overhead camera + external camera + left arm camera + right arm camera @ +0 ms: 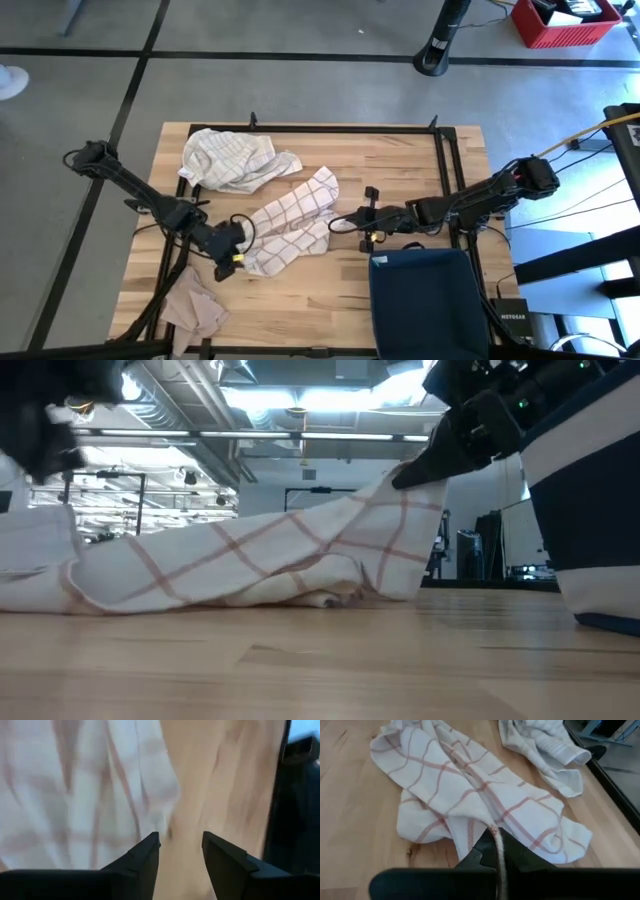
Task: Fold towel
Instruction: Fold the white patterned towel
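A butcher-block table [400,160] stands on a grey floor crossed by dark lines, a red crate [565,22] far off at one o'clock. From above, the checked towel [290,225] lies rumpled at the table's centre, a second pale towel [235,160] near it at eleven o'clock, a tan cloth [195,305] at seven and a dark blue bin [425,305] at five. The left gripper [238,248] sits at the towel's eight o'clock edge; the right gripper [358,220] is at its three o'clock corner.

At table height, the towel rises from a flat heap at nine o'clock to a peak at two o'clock, lifted there by a dark gripper.

The left wrist view shows that arm's fingers [145,857] spread apart, nothing between them, cloth just beyond.

The right wrist view shows its fingers pressed together on a rolled hem of the towel.

To fold cleanly, the left should probably take a true corner, not a bunch, and both should draw the cloth taut and flat before turning it over.
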Controlling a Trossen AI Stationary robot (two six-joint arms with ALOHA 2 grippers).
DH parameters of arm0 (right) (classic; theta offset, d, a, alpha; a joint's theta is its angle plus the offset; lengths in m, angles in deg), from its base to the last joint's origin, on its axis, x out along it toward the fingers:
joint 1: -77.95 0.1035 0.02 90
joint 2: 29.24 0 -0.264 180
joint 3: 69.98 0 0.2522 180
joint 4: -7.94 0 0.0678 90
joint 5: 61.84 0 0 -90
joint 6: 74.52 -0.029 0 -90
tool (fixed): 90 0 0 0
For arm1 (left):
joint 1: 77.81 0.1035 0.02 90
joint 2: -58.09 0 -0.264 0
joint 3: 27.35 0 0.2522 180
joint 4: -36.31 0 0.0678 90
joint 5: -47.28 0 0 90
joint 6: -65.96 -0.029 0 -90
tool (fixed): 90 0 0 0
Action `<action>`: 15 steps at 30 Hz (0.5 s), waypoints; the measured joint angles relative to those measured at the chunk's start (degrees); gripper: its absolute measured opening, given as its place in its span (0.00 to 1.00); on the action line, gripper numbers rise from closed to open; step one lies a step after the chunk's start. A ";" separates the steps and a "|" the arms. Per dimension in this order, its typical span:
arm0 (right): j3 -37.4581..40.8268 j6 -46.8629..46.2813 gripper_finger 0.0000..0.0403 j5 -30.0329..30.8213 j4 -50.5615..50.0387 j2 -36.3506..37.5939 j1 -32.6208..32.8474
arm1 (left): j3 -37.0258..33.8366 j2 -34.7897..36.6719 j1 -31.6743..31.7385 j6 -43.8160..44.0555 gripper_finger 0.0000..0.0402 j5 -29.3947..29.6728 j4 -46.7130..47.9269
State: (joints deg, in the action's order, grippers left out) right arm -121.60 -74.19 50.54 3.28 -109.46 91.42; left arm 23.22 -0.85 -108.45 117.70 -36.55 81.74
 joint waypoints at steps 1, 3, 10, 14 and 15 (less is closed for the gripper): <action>0.00 0.06 0.00 -0.22 0.44 -0.56 0.00 | 0.12 -0.02 0.25 -1.50 0.35 2.13 -0.14; 0.07 0.18 0.00 -0.34 0.99 -1.41 0.00 | 0.00 -0.31 0.80 -3.37 0.34 5.16 1.00; 0.07 0.20 0.00 0.05 1.13 -1.42 0.00 | -1.71 -3.21 1.45 -2.08 0.34 4.02 -0.16; 0.07 0.20 0.00 0.05 1.14 -1.42 0.00 | -2.85 -5.31 1.45 -0.95 0.34 1.34 -3.11; 0.07 0.20 0.00 0.07 1.14 -1.42 0.00 | -2.85 -5.69 1.45 -1.29 0.34 1.30 -3.75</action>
State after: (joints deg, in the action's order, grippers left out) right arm -121.54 -73.99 50.61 4.42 -110.88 91.42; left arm 20.37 -6.54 -107.00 116.40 -35.26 77.99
